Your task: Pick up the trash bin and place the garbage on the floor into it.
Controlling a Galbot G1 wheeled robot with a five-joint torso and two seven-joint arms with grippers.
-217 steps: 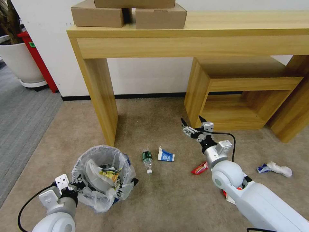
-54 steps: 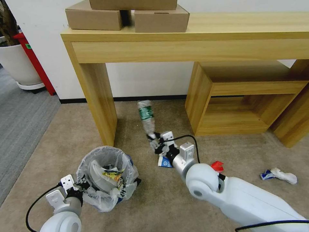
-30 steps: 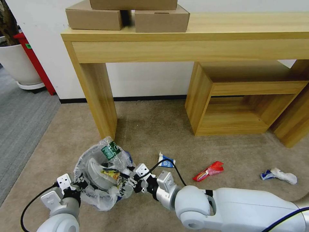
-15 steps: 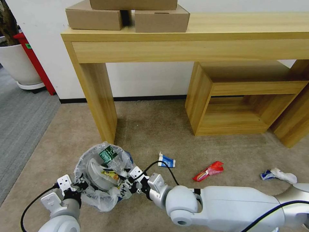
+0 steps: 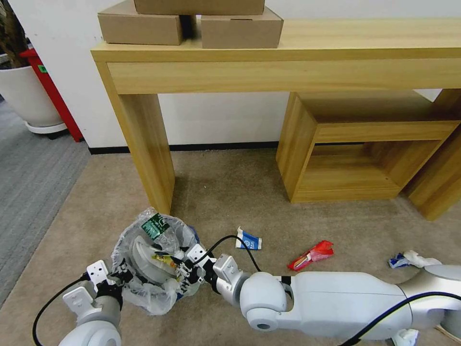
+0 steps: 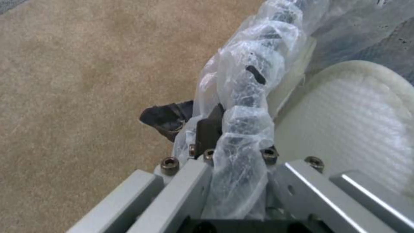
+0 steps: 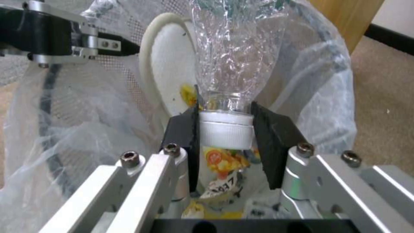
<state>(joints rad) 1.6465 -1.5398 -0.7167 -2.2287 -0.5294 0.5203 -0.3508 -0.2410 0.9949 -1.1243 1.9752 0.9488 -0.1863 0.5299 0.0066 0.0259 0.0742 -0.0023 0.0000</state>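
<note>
The bin (image 5: 151, 262) sits on the beige floor (image 5: 230, 192), at about 7 o'clock in the head view, just in front of the desk (image 5: 144, 139) leg. A crinkly clear bag lines it. The left gripper (image 5: 117, 281) is at the bin's near left edge, and its fingers are pinched tight on the bin's rim and bag (image 6: 241, 129). One black fingertip (image 6: 166, 116) sticks out past the plastic on the outside of the rim.

The right gripper (image 5: 185, 266) reaches across from the right and is over the bin's right edge. It holds the bottle (image 5: 156, 228) by its white cap (image 7: 225, 129), with a black finger (image 7: 183, 129) squeezed on each side of the cap. The bottle is clear and squashed, with a green label, and it points away from the gripper across the bin's mouth toward 11 o'clock, up over the far rim.

Inside the bin lie a white slipper (image 7: 172, 64) and a yellow wrapper (image 5: 163, 259).

More trash is on the floor. A blue-white carton (image 5: 248, 239) lies just right of the bin, at about 3 o'clock from it. A red wrapper (image 5: 311, 254) is farther right. A white tissue (image 5: 415, 258) with a bit of blue is well off to the right, near the arm's far end.

Three brown boxes (image 5: 240, 26) sit on top of the desk.
</note>
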